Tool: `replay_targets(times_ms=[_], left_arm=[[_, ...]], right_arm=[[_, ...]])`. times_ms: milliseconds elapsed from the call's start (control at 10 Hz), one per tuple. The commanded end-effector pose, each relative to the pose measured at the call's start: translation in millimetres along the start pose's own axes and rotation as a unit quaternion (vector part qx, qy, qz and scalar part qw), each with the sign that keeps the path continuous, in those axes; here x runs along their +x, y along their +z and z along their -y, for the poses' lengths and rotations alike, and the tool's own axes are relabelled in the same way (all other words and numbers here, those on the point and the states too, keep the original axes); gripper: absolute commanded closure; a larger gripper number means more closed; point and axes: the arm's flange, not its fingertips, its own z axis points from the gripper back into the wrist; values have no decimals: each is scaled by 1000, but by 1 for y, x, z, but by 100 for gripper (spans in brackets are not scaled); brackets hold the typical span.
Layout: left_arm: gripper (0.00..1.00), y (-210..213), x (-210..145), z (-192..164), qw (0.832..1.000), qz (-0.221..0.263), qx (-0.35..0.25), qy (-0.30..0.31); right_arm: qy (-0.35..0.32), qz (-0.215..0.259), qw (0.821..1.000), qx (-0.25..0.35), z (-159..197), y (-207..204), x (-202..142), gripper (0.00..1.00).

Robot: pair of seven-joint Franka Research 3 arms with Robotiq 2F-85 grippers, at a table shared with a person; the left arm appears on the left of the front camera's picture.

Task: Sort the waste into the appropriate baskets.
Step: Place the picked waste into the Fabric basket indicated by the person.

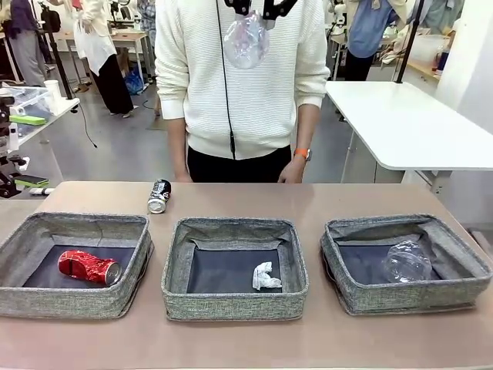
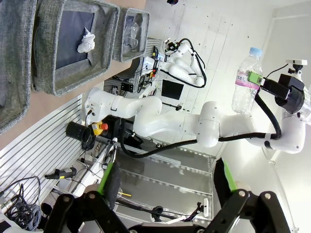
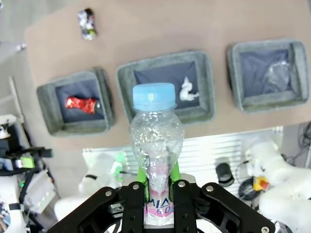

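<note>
High above the table, my right gripper (image 3: 159, 187) is shut on a clear bottle (image 3: 156, 141) with a blue cap and pink label. From the front the bottle (image 1: 246, 38) hangs under that gripper (image 1: 258, 9) at the top edge. Three grey baskets stand in a row. The left basket (image 1: 77, 223) holds a crushed red can (image 1: 88, 267), the middle basket (image 1: 235, 225) a white paper wad (image 1: 266, 277), the right basket (image 1: 400, 223) a clear plastic cup (image 1: 406, 262). A black-and-silver can (image 1: 159, 196) lies on the table behind the left basket. My left gripper (image 2: 166, 182) is open and empty, off the table's side.
A person in a white sweater (image 1: 246, 85) stands at the far edge, one hand (image 1: 293, 171) near the table. A white table (image 1: 408, 123) is at the back right. Bare tabletop lies in front of and behind the baskets.
</note>
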Motion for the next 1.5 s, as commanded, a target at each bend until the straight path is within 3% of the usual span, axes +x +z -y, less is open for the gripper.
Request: replay_targets(times_ms=[0, 1100, 1400], left_arm=[[0, 0, -2, 4, 1000, -1, -8, 3], [0, 0, -2, 4, 1000, -1, -8, 3], [0, 0, -2, 4, 1000, -1, -8, 3]], right_arm=[[1, 3, 1000, 4, -1, 1, -1, 81], [0, 0, 1000, 0, 0, 0, 0, 81], [20, -35, 999, -16, 67, -33, 18, 81]])
